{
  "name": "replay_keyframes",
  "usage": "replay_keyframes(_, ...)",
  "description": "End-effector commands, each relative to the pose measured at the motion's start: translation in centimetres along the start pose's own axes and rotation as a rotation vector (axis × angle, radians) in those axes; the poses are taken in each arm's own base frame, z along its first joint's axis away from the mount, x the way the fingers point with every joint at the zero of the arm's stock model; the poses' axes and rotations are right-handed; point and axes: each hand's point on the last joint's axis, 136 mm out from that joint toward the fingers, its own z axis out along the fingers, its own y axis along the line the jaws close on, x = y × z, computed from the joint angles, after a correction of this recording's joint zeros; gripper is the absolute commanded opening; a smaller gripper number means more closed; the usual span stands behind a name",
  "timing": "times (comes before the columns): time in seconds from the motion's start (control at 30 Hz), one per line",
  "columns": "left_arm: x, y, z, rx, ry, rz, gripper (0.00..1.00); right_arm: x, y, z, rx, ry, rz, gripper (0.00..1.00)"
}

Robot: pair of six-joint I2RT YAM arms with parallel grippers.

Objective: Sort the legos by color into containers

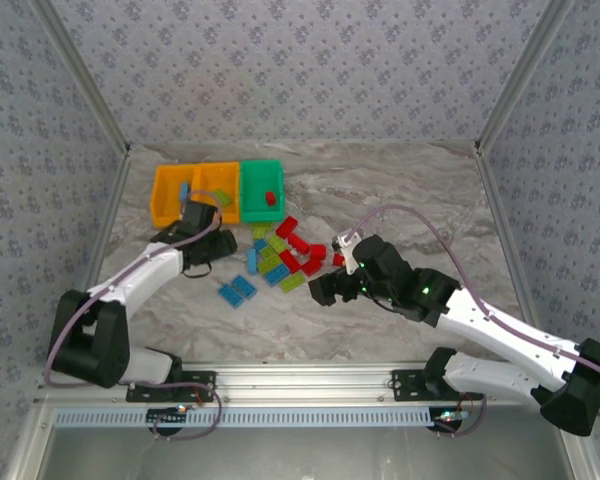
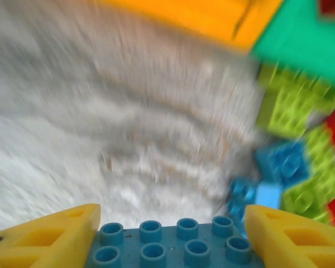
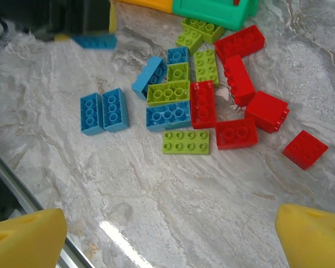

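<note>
Both arms share one build: white shells over the long links, black housings at the joints and bases. On the left arm (image 1: 130, 285), a lilac cable (image 1: 65, 320) runs back from the left end effector (image 2: 170, 234) and loops out near the base. The right arm (image 1: 500, 330) has a matching cable arching back from the right end effector (image 3: 167, 234), and small green lights (image 1: 420, 292) glow on the black wrist just behind it. The left fingers (image 2: 44, 237) are yellow moulded wedges with recessed pockets. The right fingers (image 3: 25, 237) are the same yellow.
</note>
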Motion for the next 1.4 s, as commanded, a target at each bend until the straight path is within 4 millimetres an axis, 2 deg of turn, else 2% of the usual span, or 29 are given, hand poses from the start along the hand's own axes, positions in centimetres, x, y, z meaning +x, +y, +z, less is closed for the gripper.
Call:
replay_keyframes(0.0, -7.6, 1.9, -2.8, -0.074, -0.21, -0.113, 0.59, -1.7, 0.7, -0.5, -0.016, -0.052, 0.018, 0.98)
replay_keyframes(0.1, -12.1, 3.7, -2.5, -0.094, -0.274, -0.232, 0.57, -1.6, 0.4, -0.2, -0.003, -0.047, 0.023, 0.99)
replay_keyframes(0.17, -14.7, 4.2, -1.1, -0.069, -0.259, -0.301, 0.56, -1.6, 0.4, -0.2, -0.002, -0.047, 0.022, 0.98)
replay_keyframes(0.33, -19.4, 5.4, 2.1, -0.104, -0.21, -0.343, 0.56, -1.5, 0.2, -0.6, 0.008, -0.04, 0.015, 0.99)
replay_keyframes(0.4, -20.1, 5.7, 3.5, -0.118, -0.171, -0.345, 0.59, -1.4, 0.1, -0.9, 0.014, -0.041, 0.014, 0.99)
replay_keyframes(0.5, -20.5, 5.6, 5.2, -0.123, -0.123, -0.332, 0.7, -1.0, -0.3, -1.2, 0.026, -0.045, 0.016, 0.99)
replay_keyframes(0.63, -20.6, 5.4, 5.8, -0.127, -0.098, -0.309, 0.82, -0.8, -0.5, -1.5, 0.033, -0.042, 0.023, 0.99)
replay_keyframes(0.7, -20.8, 5.2, 5.2, -0.12, -0.105, -0.31, 0.83, -0.7, -0.7, -1.6, 0.041, -0.043, 0.028, 0.99)
replay_keyframes(0.77, -20.7, 4.7, 3.9, -0.092, -0.119, -0.326, 0.77, -0.7, -1.1, -1.7, 0.063, -0.044, 0.051, 0.99)
replay_keyframes(0.83, -20.4, 3.3, 1.7, -0.035, -0.154, -0.332, 0.75, -0.8, -2.0, -1.8, 0.105, -0.053, 0.095, 1.0)
replay_keyframes(0.87, -20.2, 2.2, -0.1, 0.003, -0.184, -0.326, 0.75, -0.7, -2.8, -1.9, 0.143, -0.059, 0.124, 1.0)
replay_keyframes(0.9, -19.6, 1.2, -1.4, 0.031, -0.206, -0.312, 0.75, -0.5, -3.5, -1.7, 0.17, -0.059, 0.154, 1.0)
replay_keyframes(1.0, -16.9, -3.3, -7.4, 0.136, -0.297, -0.201, 0.75, 0.0, -6.4, -1.0, 0.26, -0.046, 0.263, 1.0)
replay_keyframes(1.1, -12.3, -8.2, -12.4, 0.221, -0.345, 0.039, 0.75, 0.8, -8.9, 0.4, 0.312, 0.001, 0.336, 1.0)
replay_keyframes(1.17, -8.3, -11.1, -15.1, 0.262, -0.365, 0.271, 0.76, 1.0, -10.1, 1.8, 0.323, 0.03, 0.368, 1.0)
replay_keyframes(1.27, -2.3, -13.8, -17.9, 0.356, -0.341, 0.574, 0.76, 1.4, -11.4, 4.4, 0.326, 0.083, 0.392, 1.0)
replay_keyframes(1.37, 3.6, -15.1, -20.4, 0.498, -0.262, 0.863, 0.83, 1.7, -13.4, 6.9, 0.373, 0.134, 0.424, 0.97)
